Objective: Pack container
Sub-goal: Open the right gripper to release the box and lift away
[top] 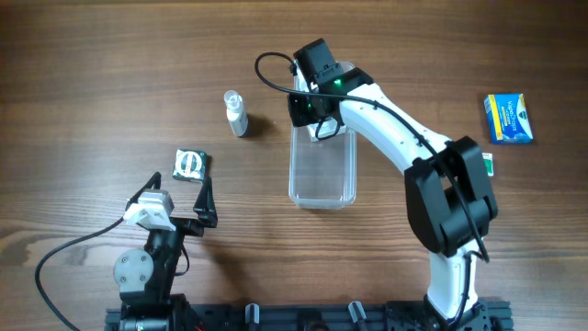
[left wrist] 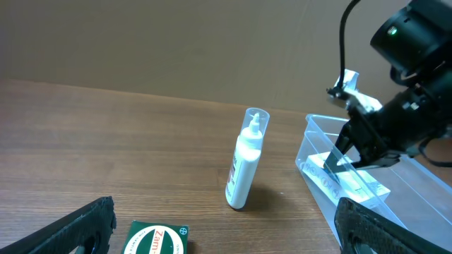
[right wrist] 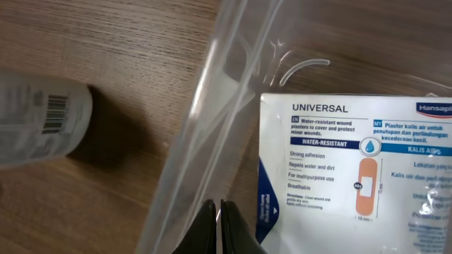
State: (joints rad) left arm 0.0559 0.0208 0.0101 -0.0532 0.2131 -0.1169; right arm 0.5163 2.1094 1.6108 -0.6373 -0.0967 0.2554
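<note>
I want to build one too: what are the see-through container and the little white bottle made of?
The container looks like clear, glossy plastic: the wood shows through its walls. The bottle seems to be smooth white plastic, probably; its clear cap shines.

The table (top: 92,74) is showing brown wood grain. The container (top: 322,179) is looking clear and colourless. The bottle (top: 237,114) is appearing white, the small box (top: 191,165) at lower left green and white, and the packet (top: 508,119) at upper right blue with yellow.
</note>
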